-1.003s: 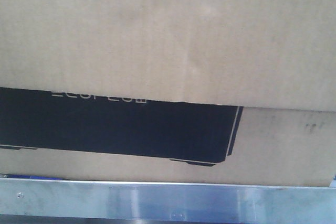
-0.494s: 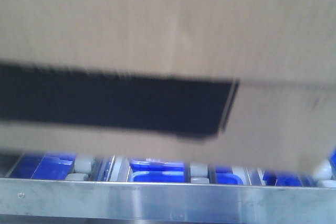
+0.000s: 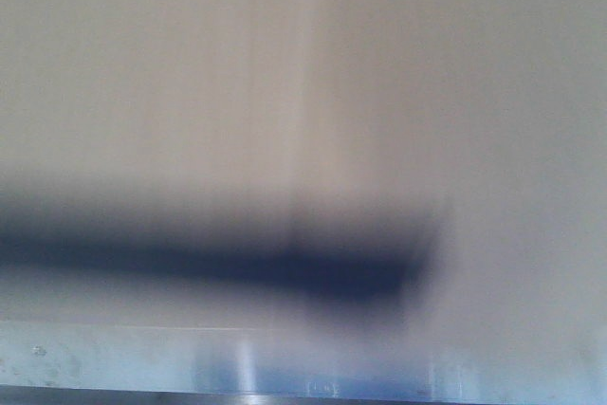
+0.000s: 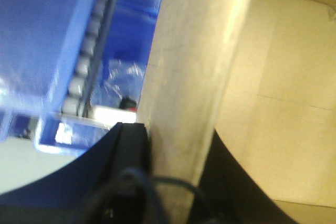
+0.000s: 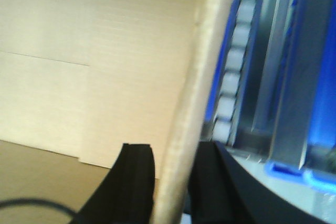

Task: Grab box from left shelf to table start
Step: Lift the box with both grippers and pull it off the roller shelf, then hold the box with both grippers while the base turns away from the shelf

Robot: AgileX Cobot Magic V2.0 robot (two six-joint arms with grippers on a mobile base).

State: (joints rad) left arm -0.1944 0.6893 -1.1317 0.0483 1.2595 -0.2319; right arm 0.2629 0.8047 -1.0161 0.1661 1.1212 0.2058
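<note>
The large brown corrugated cardboard box [image 3: 303, 92] fills almost the whole front view, badly blurred, with its broad black printed band [image 3: 237, 263] smeared across the lower left. It hangs just above the shiny silver metal front rail [image 3: 114, 358] at the front edge of the left shelf; the blur hides whether the two touch. The left end effector [image 4: 173, 135] is clamped on one upright wall of the box, one black finger [image 4: 131, 150] outside and one inside. The right end effector [image 5: 172, 150] grips the opposite wall the same way. Beyond the walls lie blue plastic bins [image 4: 52, 24] and a row of pale grey rollers [image 5: 231, 77].
</note>
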